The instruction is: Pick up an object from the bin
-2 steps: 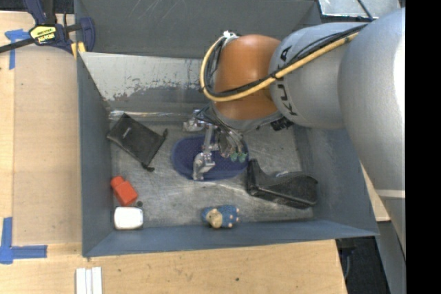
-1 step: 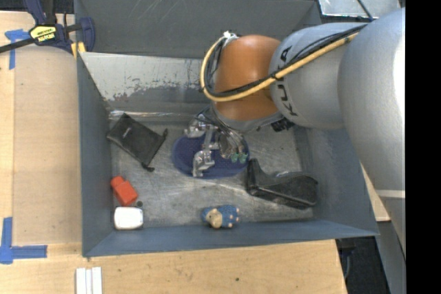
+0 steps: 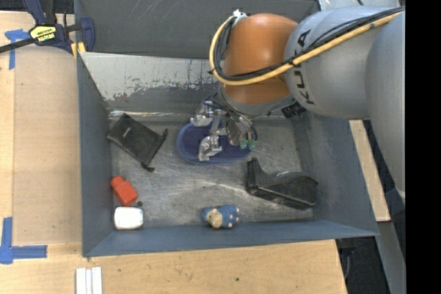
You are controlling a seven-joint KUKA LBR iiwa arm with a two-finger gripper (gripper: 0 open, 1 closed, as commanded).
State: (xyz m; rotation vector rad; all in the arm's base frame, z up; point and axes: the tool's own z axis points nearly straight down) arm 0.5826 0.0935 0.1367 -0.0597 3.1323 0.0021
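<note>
My gripper (image 3: 215, 141) hangs low over the middle of the bin, right above a dark blue round dish (image 3: 189, 143). Its metal fingertips sit on or just above the dish's right half, and I see nothing between them. A black angular tool (image 3: 282, 188) lies to the lower right of the gripper. A black flat folded piece (image 3: 136, 138) rests to the left of the dish.
Near the front left corner lie an orange block (image 3: 124, 190) and a white block (image 3: 128, 218). A small blue and tan toy (image 3: 221, 216) sits at the front wall. The arm with its orange cover reaches in from the right over the bin's back half.
</note>
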